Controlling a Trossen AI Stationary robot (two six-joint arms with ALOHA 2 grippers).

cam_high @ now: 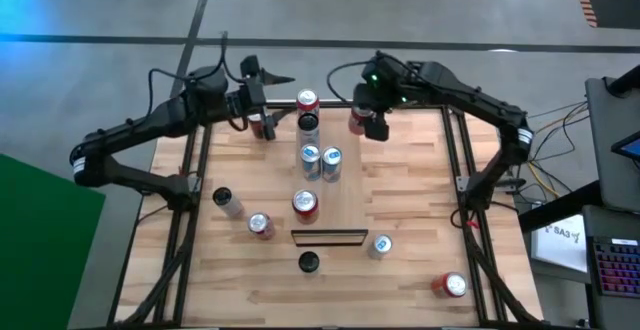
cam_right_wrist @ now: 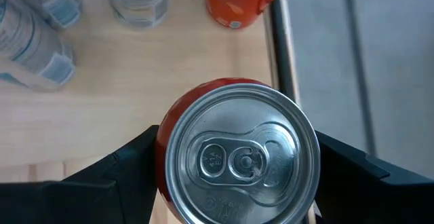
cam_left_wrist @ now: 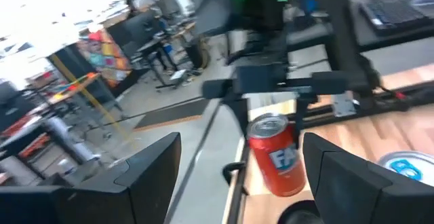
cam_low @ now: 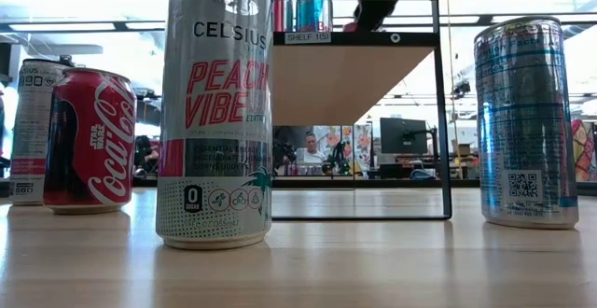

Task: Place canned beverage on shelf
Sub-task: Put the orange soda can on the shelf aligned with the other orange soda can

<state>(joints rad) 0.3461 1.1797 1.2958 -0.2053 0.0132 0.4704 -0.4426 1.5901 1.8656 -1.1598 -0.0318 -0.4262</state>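
Note:
The shelf is a raised light-wood board running from its dark near end toward the far edge. Several cans stand along it. My right gripper is above the shelf's far right part, slanting down, shut on a red can with a silver top. My left gripper is at the far left, level and open, with nothing between its fingers. It points at an orange-red can at the shelf's far end. Another red can shows below the left wrist. My right gripper pinches the red can between its two fingers, one on each side of the wall just below the rim. The fingers slant down from the table's right. The can's top faces the wrist camera; its underside is hidden by the can itself.
Silver-blue cans and a red can stand on the shelf's middle. Loose cans stand on the near tabletop: a tall Celsius can, a Coca-Cola can, a silver-blue can. A red can is at the near right.

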